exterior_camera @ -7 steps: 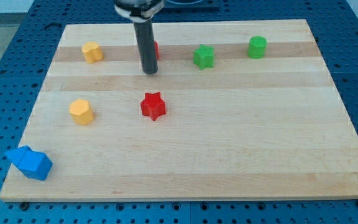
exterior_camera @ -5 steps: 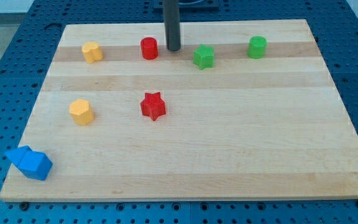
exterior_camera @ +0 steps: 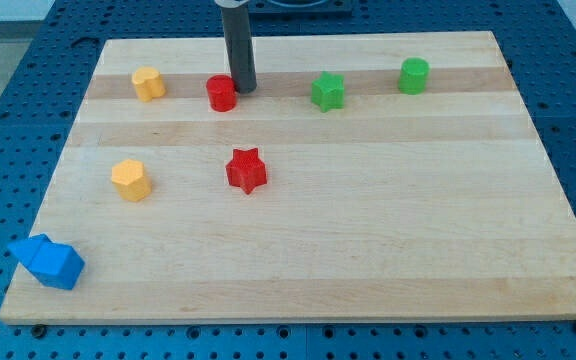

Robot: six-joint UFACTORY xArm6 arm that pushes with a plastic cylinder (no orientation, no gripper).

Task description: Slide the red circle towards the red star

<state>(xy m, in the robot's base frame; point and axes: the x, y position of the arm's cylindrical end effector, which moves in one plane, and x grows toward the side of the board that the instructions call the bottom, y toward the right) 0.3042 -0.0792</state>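
The red circle (exterior_camera: 222,93) sits near the view's top, left of centre on the wooden board (exterior_camera: 368,240). The red star (exterior_camera: 247,170) lies below it and slightly to the right, well apart. My tip (exterior_camera: 243,89) is at the red circle's right edge, touching or nearly touching it. The dark rod rises from there out of the view's top.
A green star (exterior_camera: 328,91) and a green cylinder (exterior_camera: 414,75) sit to the right along the top. Two yellow blocks lie at the left (exterior_camera: 148,83) (exterior_camera: 131,180). A blue block (exterior_camera: 46,262) sits at the bottom left corner.
My tip swung from the circle's left-front, over to its right side, then back left against it. The red circle has shifted left and slightly down.
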